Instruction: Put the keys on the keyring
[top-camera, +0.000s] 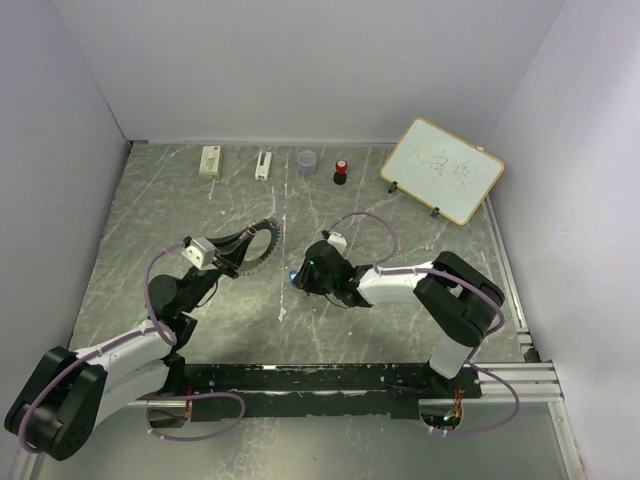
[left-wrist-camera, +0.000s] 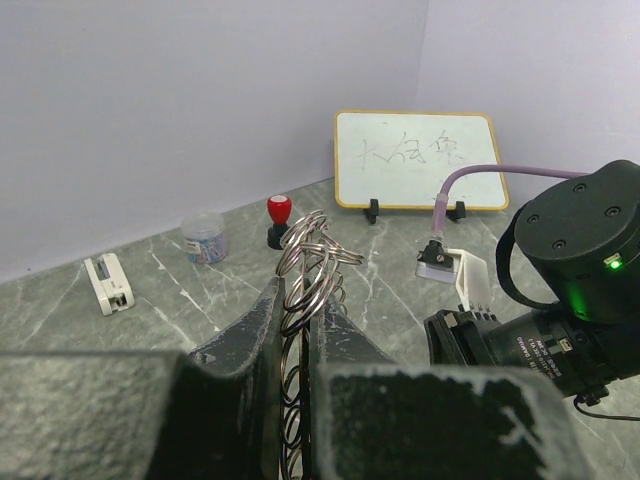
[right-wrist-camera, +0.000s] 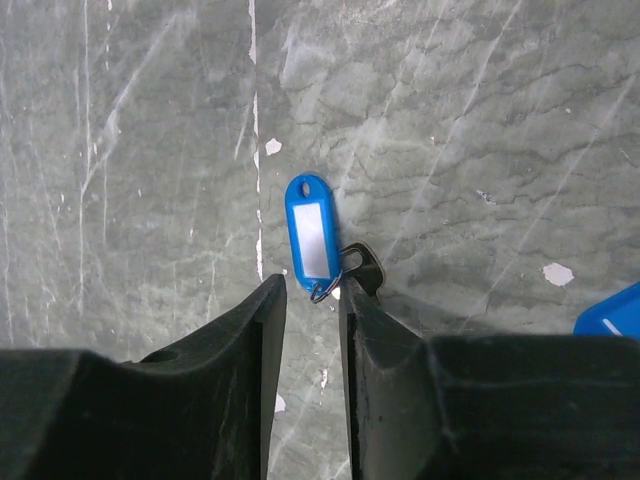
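There are two arms and two hands. The left hand (left-wrist-camera: 297, 300) is pressed shut on the one keyring (left-wrist-camera: 308, 262) and holds it up off the bench (top-camera: 150, 200), standing on its edge. The keyring is a round hoop of shiny grey metal. Lots of small wire loops hang all around it, too many to count.

The right hand (right-wrist-camera: 310, 284) is low over the bench, pointing down. Its two black fingers (right-wrist-camera: 258, 350) are a little way apart with a thin gap between them. They are not pinching anything.

There are two keys. The blue key with the white part (right-wrist-camera: 309, 232) lies flat on the bench just in front of the right hand. It is a smooth, long oval with a small hole at the far end. A thin wire loop and a small dark metal bit sit at its near end, right at the fingertips. Of the other blue key (right-wrist-camera: 612, 312) only a corner shows, off to the side.

The bench is grey-green stone with white streaks. Along the far edge stand one clear cup (top-camera: 307, 161), one red-and-black knob (top-camera: 341, 170), two small white boxes (top-camera: 210, 160) and one whiteboard (top-camera: 442, 170) with a wooden frame.
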